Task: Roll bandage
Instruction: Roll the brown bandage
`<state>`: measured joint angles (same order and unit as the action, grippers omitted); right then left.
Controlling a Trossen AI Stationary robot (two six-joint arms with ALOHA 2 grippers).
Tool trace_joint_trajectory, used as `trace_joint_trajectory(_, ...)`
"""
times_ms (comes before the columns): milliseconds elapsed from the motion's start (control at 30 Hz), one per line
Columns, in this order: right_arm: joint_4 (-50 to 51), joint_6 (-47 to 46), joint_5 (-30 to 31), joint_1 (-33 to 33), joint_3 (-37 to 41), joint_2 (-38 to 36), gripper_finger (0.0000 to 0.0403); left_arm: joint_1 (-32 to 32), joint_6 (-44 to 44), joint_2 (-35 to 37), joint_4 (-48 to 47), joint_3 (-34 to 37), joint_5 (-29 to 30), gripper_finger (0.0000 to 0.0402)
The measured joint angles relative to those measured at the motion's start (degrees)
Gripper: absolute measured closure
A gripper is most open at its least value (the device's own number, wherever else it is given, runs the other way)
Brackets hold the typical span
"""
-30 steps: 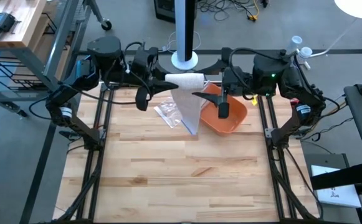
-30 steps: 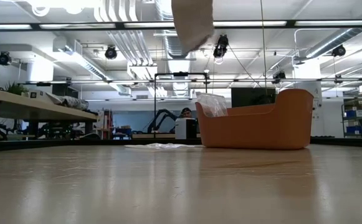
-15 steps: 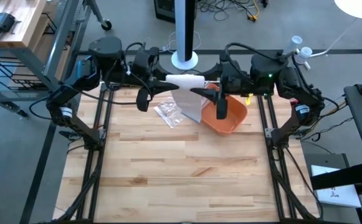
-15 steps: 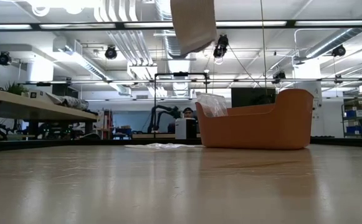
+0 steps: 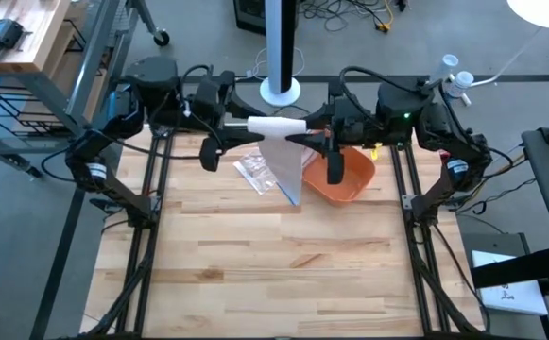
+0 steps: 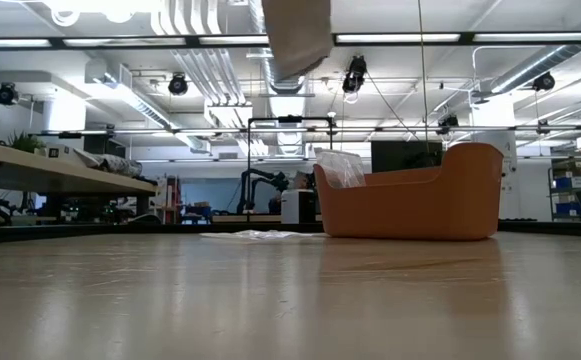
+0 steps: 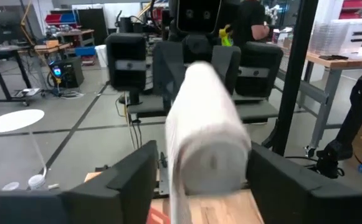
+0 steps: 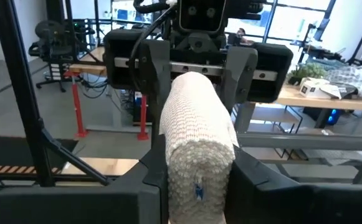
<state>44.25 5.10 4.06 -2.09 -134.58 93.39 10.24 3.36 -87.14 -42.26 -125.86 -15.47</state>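
A white bandage roll [image 5: 276, 126] hangs level, high over the table's far end, between my two grippers, which face each other. Its loose tail [image 5: 288, 170] hangs down from it; the tail's lower end [image 6: 295, 35] shows at the top of the low view. My right gripper [image 5: 304, 138] is shut on the roll's right end. My left gripper [image 5: 241, 130] is open. Its fingers [image 7: 131, 180] stand on either side of the roll's left end [image 7: 205, 137]; whether one touches it I cannot tell. My right gripper pinches the roll's right end [image 8: 196, 143] between its two fingers, one on each side of the round body. The fingers come level from the table's right and lie along the roll. The roll is lifted clear and level, its tail hanging slack below.
An orange bin [image 5: 345, 170] stands on the table's far right, under my right arm. A clear plastic wrapper [image 5: 253, 170] lies left of it. A white post [image 5: 281, 57] rises behind the far edge. The wooden table [image 5: 274, 264] stretches toward the near edge.
My left gripper has opened and drawn back a little toward the table's left edge. My right gripper has rolled about its own line and closed on the roll's right end. The roll has stayed up; its tail has swung slightly.
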Motion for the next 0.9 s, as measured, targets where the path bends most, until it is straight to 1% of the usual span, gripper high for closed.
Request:
trace_joint_trajectory(100,-0.1,1.0,-0.5,0.0,0.0,-1.1,0.0318,0.1,-0.2,1.0,-1.5,0.0,0.4,0.0161)
trace_joint_trajectory(200,-0.6,2.3,-0.8,-0.1,0.0,-2.2,0.0318,0.2,-1.6,1.2,-1.8,0.0,0.8,0.0141)
trace_joint_trajectory(300,-1.5,1.8,-0.5,0.0,0.0,-2.9,0.0317,0.4,-2.0,1.2,-2.0,0.0,2.1,0.0126)
trace_joint_trajectory(400,-3.5,1.0,-0.3,0.0,0.0,-3.4,0.0317,0.4,-1.9,0.5,-1.7,0.0,2.1,0.0117)
trace_joint_trajectory(567,-4.4,0.9,-0.2,0.0,-0.1,-4.0,0.0317,0.3,-1.2,-2.2,-0.4,0.1,2.1,0.0117)
trace_joint_trajectory(733,-4.3,0.5,-0.1,0.0,-0.1,-4.0,0.0317,0.2,-0.6,-3.6,3.3,0.0,1.2,0.0129)
trace_joint_trajectory(900,-4.3,0.5,0.0,0.0,-0.1,-4.1,0.0317,0.2,-0.2,-5.6,4.2,0.0,1.0,0.0141)
